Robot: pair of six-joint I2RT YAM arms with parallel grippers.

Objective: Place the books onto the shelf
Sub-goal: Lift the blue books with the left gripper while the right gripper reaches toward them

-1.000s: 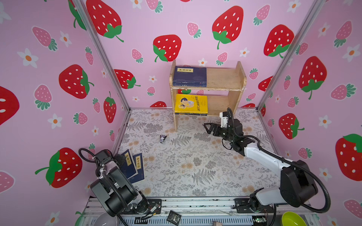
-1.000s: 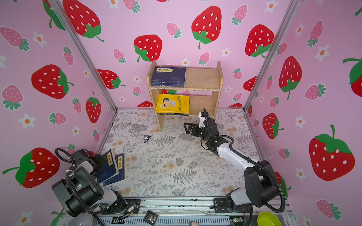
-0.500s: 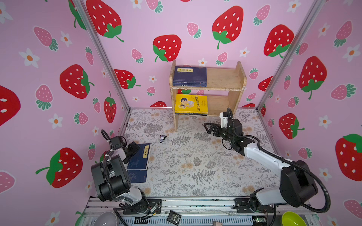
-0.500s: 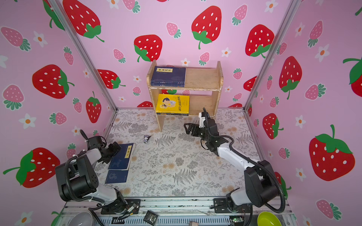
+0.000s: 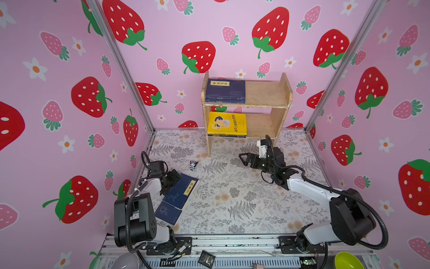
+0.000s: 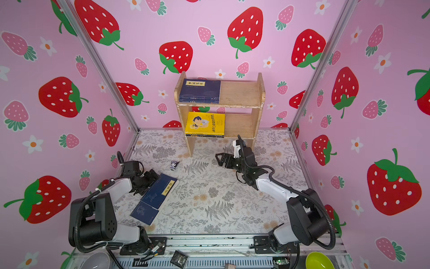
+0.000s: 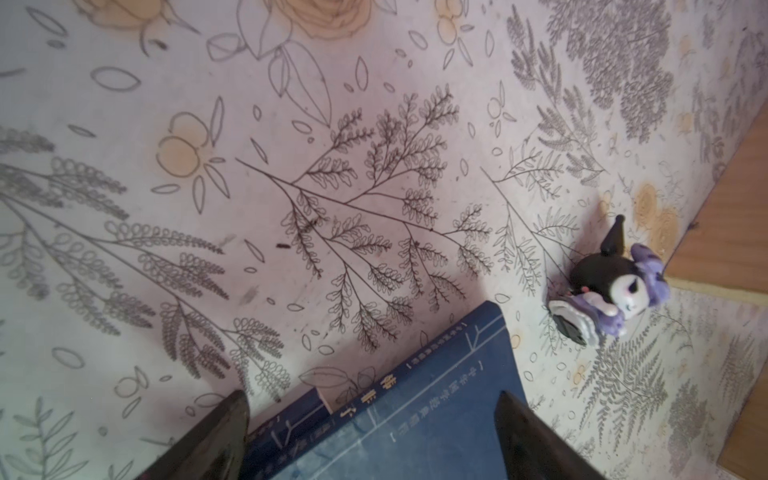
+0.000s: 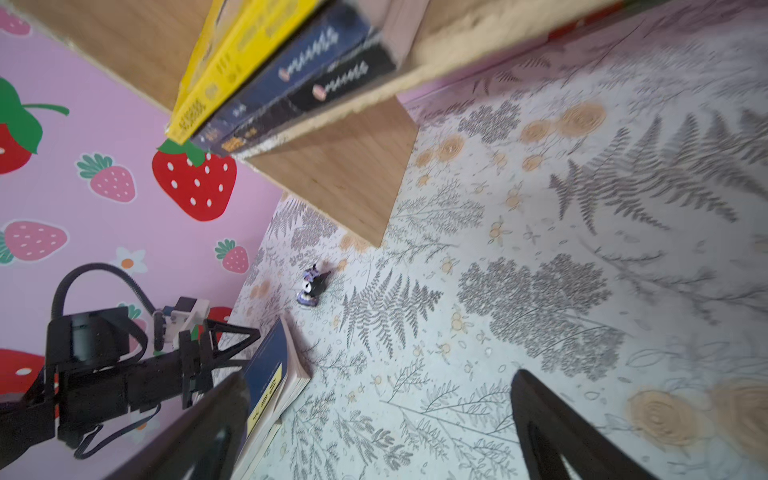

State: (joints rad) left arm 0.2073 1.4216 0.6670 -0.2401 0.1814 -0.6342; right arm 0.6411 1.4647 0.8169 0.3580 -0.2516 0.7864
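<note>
Well front-left of the shelf [image 5: 265,93], the left gripper [image 5: 172,180] is spread, fingers apart, astride a corner of two overlapped navy books [image 5: 181,192]. On both its tiers other books [image 5: 225,90] are stacked. Just before it, the right gripper [image 5: 245,159] is held apart, empty.

L hand [image 5: 172,182] swung out; top navy book [image 5: 181,191] shifted fwd, skewed over lower navy book [image 5: 168,213].

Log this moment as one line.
left hand: open, over corner of top navy book | right hand: open, empty, near shelf | floor: second navy book partly beneath | shelved: navy stack, yellow book
</note>
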